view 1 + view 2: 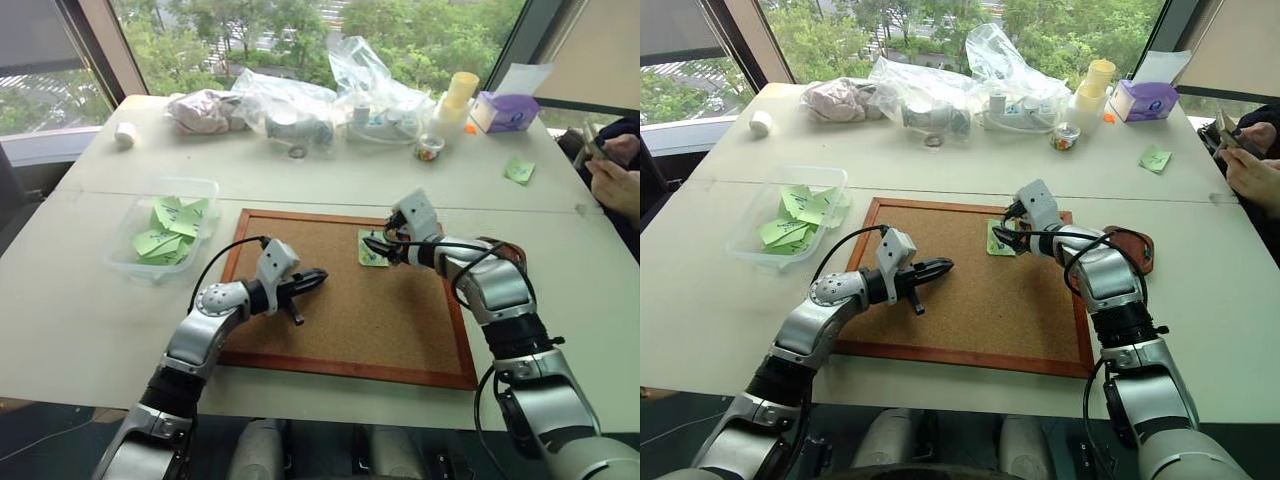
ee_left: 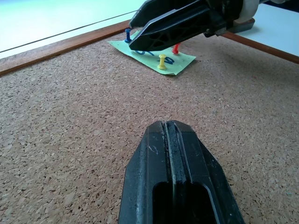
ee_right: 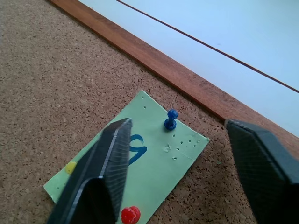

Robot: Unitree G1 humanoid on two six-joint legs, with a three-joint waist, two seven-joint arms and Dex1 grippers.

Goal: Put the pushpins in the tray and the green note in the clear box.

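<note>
The green note point(image 3: 145, 163), marked with a dark "9", lies on the cork board point(image 1: 340, 320) near its far edge. Three pushpins hold it down: blue point(image 3: 171, 120), red point(image 3: 130, 215) and yellow point(image 2: 161, 61). My right gripper point(image 3: 177, 123) hangs just over the note, open, with its fingers on either side of the blue pin. My left gripper point(image 1: 318, 277) is shut and empty, low over the board's near left part, pointing toward the note. The reddish-brown tray point(image 1: 1137, 245) sits past the board's right edge, partly hidden by my right arm. The clear box point(image 1: 130, 250) stands left of the board with several green notes in it.
Clear plastic bags point(image 1: 370, 85), a purple tissue box point(image 1: 505, 108), stacked cups point(image 1: 455, 100) and a small jar point(image 1: 429, 149) line the table's far side. A loose green note point(image 1: 519, 171) lies at the far right. A person's hands point(image 1: 615, 170) show at the right edge.
</note>
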